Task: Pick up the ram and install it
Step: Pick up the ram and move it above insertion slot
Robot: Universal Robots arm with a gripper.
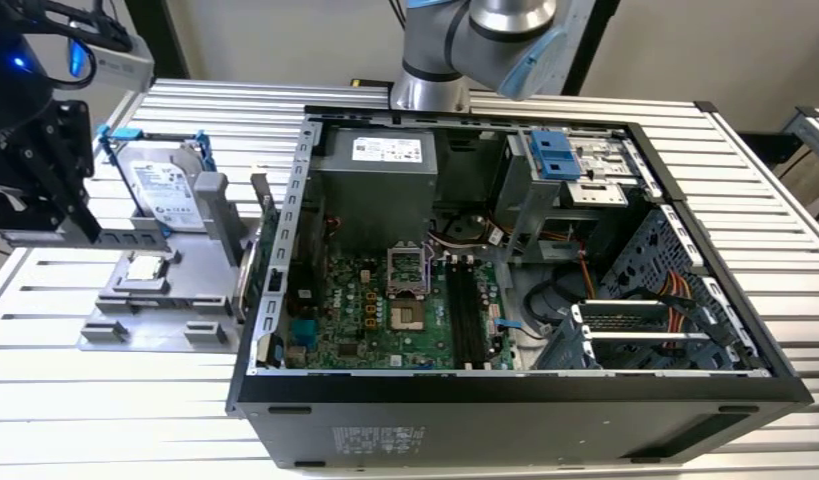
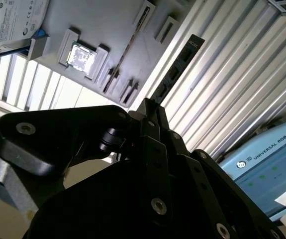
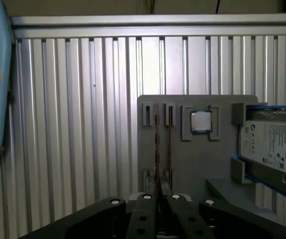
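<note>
Near gray tray (image 2: 100,22); claw (image 2: 151,112) fully closed; pinching ram near its middle (image 2: 180,62)

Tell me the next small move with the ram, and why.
Probably carry the ram toward the open computer case on the exterior view's right: the gripper is shut on it, it appears clear of the grey holder, and the black memory slots look empty.

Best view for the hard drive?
Exterior view: the hard drive shows nearly whole, with its blue rails. In the first wrist view the hard drive is cut by the picture's edge; the second wrist view catches one corner of the hard drive.
</note>
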